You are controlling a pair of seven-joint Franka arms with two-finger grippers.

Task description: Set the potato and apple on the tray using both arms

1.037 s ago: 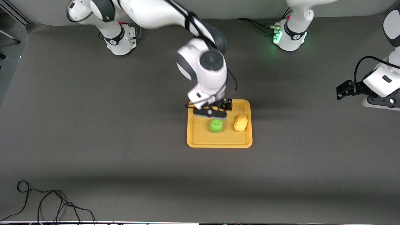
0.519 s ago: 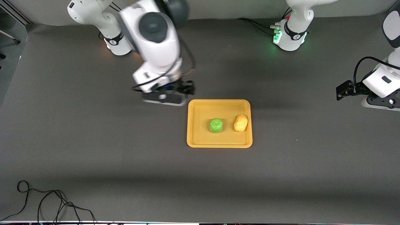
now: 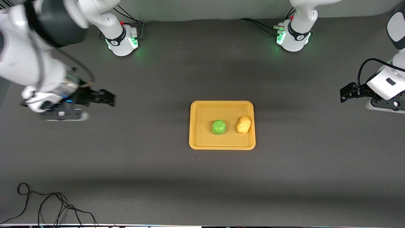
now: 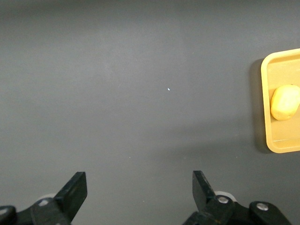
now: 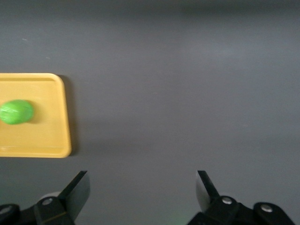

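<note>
We see apple (image 3: 218,127) and potato (image 3: 244,124) on the tray (image 3: 202,139), potato at the apple's 3 o'clock; the right gripper (image 3: 106,98) and left gripper (image 3: 345,93) hang over bare desk (image 3: 158,177), jaws wide, empty.

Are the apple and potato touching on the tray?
Apart. The front view shows a bare strip of tray floor between the apple and the potato.

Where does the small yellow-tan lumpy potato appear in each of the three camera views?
Front view: the small yellow-tan lumpy potato lies in the flat orange-yellow tray, beside the bright green round apple.
Left wrist view: potato at the right edge, in the tray.
Right wrist view: not visible.
Shared landmark: the tray.
</note>
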